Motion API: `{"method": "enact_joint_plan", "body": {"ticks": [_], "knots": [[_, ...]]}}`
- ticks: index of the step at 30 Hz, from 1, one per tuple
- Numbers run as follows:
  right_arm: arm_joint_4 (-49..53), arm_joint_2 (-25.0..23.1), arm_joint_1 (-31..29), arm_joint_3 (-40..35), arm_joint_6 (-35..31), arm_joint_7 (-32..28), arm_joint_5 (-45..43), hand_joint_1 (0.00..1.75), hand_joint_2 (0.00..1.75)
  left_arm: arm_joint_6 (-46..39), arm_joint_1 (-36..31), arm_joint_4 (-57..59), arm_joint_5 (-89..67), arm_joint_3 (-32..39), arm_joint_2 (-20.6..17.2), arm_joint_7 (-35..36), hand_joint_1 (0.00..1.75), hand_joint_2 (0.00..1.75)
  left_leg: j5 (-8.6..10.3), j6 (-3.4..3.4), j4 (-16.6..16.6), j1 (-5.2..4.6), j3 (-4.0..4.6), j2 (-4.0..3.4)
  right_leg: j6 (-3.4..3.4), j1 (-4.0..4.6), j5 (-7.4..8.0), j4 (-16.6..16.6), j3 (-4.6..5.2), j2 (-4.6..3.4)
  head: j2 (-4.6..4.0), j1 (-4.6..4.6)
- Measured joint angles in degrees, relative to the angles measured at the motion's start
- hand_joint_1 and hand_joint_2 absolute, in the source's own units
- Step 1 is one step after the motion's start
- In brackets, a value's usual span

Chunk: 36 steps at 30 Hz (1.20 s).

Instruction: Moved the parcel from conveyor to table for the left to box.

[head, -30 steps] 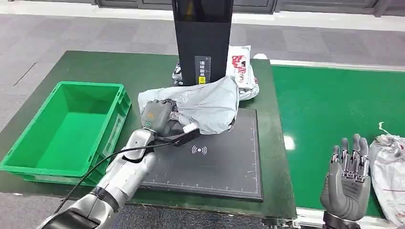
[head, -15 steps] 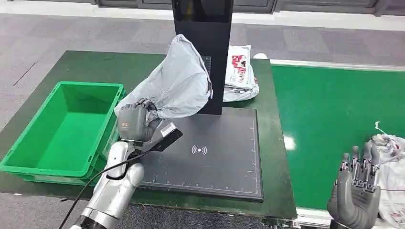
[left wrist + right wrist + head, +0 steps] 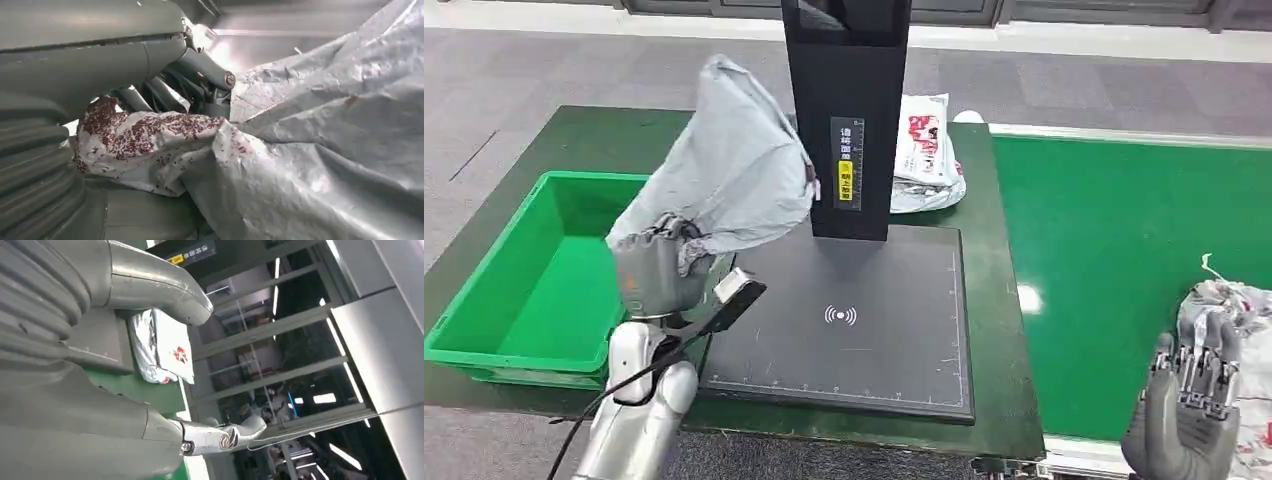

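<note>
**Grey parcel held aloft beside the green crate**

A crumpled grey parcel [image 3: 729,165] stands lifted off the worktop [image 3: 994,250], its lower end bunched in the robot's left hand [image 3: 659,268], whose fingers are clenched around the plastic; the bag rises above and beyond that hand, leaning toward the black scanner post [image 3: 848,110]. Just to the outer side of the hand sits the open green crate [image 3: 534,270]; to its inner side lies the black scanning pad [image 3: 854,320]. The robot's right hand [image 3: 1192,415] hovers with fingers apart and nothing in it, over the green conveyor [image 3: 1124,230], touching or just beside another pale parcel [image 3: 1239,310]. Boxing looks to be the step in hand: it would go best if the bag is carried fully past the crate's near wall before the grasp loosens, so the floppy top does not drape over the rim. The post carries a yellow label and white characters, too small to read; a white bag with red print [image 3: 929,150] lies behind it.
</note>
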<state>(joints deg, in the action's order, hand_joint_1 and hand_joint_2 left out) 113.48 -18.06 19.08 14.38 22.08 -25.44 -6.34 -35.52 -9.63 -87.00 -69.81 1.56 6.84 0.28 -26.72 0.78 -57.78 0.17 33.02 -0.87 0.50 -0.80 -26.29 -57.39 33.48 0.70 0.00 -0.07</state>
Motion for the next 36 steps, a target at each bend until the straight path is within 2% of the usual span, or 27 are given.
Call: {"method": "enact_joint_plan", "body": {"ticks": [9, 13, 17, 26, 36], "knots": [[0.1, -1.1, 0.2, 2.3, 0.1, 0.7, 0.2, 0.00, 1.75, -4.1, 9.7, -15.1, -0.7, 16.0, 1.9, 1.0, 1.75, 1.75, -0.02, -0.02, 0.0, 0.01, 0.00, 0.03, -0.05, 0.01, -0.16, 0.0, -0.04, 0.01, 0.00, 0.02], [0.1, -1.3, -0.1, 2.3, 0.5, 1.8, 0.3, 0.00, 1.75, -1.7, 9.6, -16.8, -3.9, 24.2, 1.6, 6.5, 1.75, 1.75, -0.02, -0.02, 0.0, 0.01, -0.02, 0.02, -0.05, 0.01, -0.15, 0.0, -0.02, 0.00, 0.00, 0.02], [-0.5, -1.4, -0.7, 2.3, 0.6, 2.0, 0.9, 0.00, 1.75, 0.6, 7.6, -16.2, -4.3, 30.8, -0.7, 7.0, 1.75, 1.75, 0.02, 0.02, 0.0, 0.06, -0.04, 0.05, -0.07, 0.11, -0.15, 0.0, -0.04, 0.06, 0.00, 0.00], [-1.4, -1.6, -2.0, 2.3, 0.2, 2.6, 0.9, 0.00, 1.75, 5.4, 0.5, -7.0, -12.8, 35.6, -6.3, 11.5, 1.75, 1.75, 0.07, 0.08, 0.0, 0.09, -0.05, 0.11, -0.13, 0.12, -0.10, -0.1, -0.05, 0.06, 0.00, 0.00], [-2.2, -1.6, -2.2, 2.3, 0.7, 2.6, 0.9, 0.00, 1.75, 8.5, -5.8, 8.5, -15.8, 35.7, -12.6, 14.1, 1.75, 1.75, 0.07, 0.10, 0.0, 0.12, -0.05, 0.10, -0.14, 0.14, -0.10, -0.1, -0.03, 0.04, 0.00, 0.00]]}}
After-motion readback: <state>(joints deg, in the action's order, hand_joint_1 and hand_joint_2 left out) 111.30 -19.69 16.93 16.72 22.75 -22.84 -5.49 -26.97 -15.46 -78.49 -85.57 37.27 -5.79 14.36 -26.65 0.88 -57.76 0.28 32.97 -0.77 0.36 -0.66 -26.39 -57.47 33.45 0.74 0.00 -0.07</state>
